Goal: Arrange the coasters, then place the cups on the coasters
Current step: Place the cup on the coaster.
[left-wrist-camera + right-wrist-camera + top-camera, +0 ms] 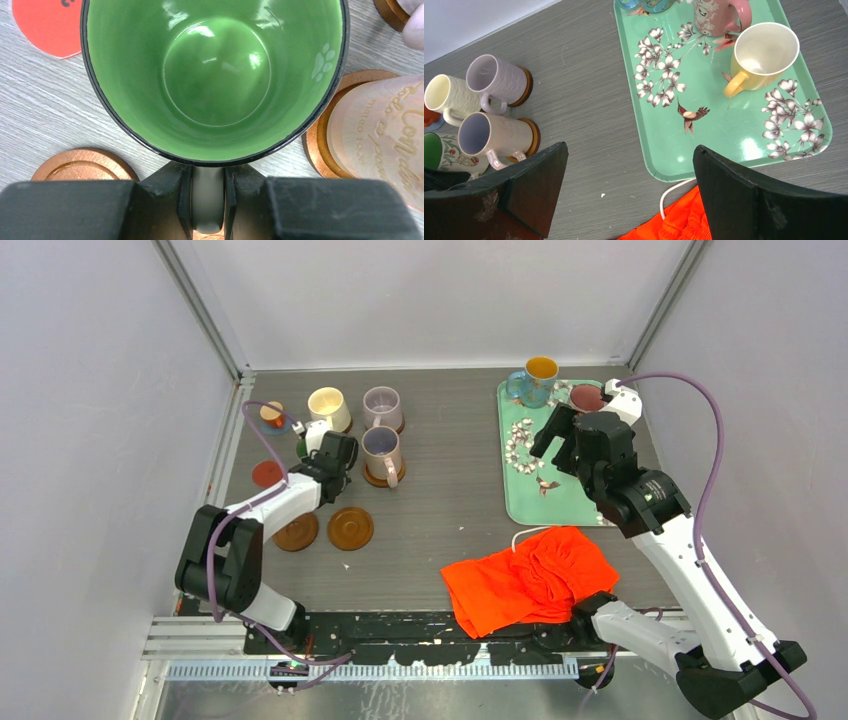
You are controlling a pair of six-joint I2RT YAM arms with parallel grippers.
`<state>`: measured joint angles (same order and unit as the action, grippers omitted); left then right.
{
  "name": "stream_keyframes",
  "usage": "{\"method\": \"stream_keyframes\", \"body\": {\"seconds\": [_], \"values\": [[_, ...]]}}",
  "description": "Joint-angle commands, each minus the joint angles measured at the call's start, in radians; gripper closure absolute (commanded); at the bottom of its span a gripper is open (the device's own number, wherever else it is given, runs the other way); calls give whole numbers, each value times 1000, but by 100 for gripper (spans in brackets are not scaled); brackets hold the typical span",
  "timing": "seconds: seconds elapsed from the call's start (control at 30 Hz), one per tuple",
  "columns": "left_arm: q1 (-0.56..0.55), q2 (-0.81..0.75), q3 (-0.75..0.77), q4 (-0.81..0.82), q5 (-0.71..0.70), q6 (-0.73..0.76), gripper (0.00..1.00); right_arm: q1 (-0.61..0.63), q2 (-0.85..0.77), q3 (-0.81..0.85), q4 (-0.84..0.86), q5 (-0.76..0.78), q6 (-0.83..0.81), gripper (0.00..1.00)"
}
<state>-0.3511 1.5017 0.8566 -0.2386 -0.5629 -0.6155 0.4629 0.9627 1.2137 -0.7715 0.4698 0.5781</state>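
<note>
While the green-inside mug [215, 85] is viewed from straight above by the left wrist camera, its pale handle [207, 205] is clamped between the almost closed fingers of the left gripper [207, 182]. This mug is found at the left of the table [440, 500], just in front of the cream mug [328, 408] and beside the pale mug [381, 450], which is stood on a brown coaster [320, 145]. Whether the held mug is touching the table cannot be told. Behind the pale mug, the lilac mug [383, 407] is set on a coaster of its own. Nearer the arm bases, a bare brown coaster [296, 532] and a second bare coaster [350, 528] are laid side by side, close together. The red-orange coaster [265, 474] is left uncovered to the left of the gripper, and the tiny orange cup [271, 412] is seen at the blue coaster [283, 426] further back.

The right gripper [556, 435] is held above the teal floral tray [520, 505], its jaws spread wide with nothing between them. On the tray, the blue mug [535, 380], the pink-maroon mug [587, 398] and a yellow mug [764, 55] are stood. An orange cloth [530, 578] is crumpled just in front of the tray
</note>
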Motion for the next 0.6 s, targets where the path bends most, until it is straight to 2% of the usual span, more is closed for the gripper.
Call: {"method": "stream_keyframes", "body": {"seconds": [0.0, 0.4, 0.57], "values": [[4, -19, 65, 131, -23, 19, 100, -1, -2, 16, 29, 13, -3, 0], [4, 2, 73, 97, -19, 11, 99, 0, -1, 13, 29, 10, -3, 0], [4, 11, 69, 75, -26, -2, 89, 0, 1, 12, 29, 9, -1, 0]]}}
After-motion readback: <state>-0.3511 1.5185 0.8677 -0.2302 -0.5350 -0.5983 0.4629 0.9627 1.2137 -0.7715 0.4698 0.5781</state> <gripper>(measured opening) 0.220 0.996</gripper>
